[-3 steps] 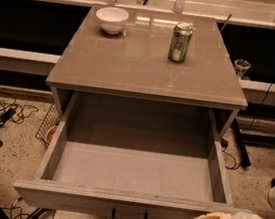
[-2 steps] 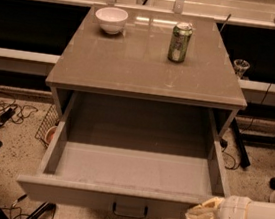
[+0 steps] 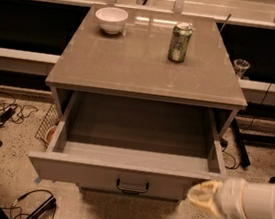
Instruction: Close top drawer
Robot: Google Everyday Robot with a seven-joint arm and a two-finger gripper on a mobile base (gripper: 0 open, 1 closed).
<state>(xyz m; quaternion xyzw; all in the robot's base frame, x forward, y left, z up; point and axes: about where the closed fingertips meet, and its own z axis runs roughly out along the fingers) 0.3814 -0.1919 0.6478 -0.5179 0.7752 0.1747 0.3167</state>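
Top drawer: pulled well out from under the cabinet top; wide, deep grey-brown box with flat matte walls, only its own bare floor showing inside.
Handle: small dark metal loop, centred low on the plain front panel.
Gripper: cream-coloured rounded tip on a thick white arm, low at the right, just beside the right end of the front panel; contact unclear, and cannot tell whether spread or pressed together.
Cabinet top: smooth, faintly glossy grey-brown slab directly above the drawer.
Bowl: white, round, at the back left of the top; inside plain white.
Can: green, cylindrical, upright, right of centre, well apart from the bowl.
Floor: speckled, with black cables at the left.
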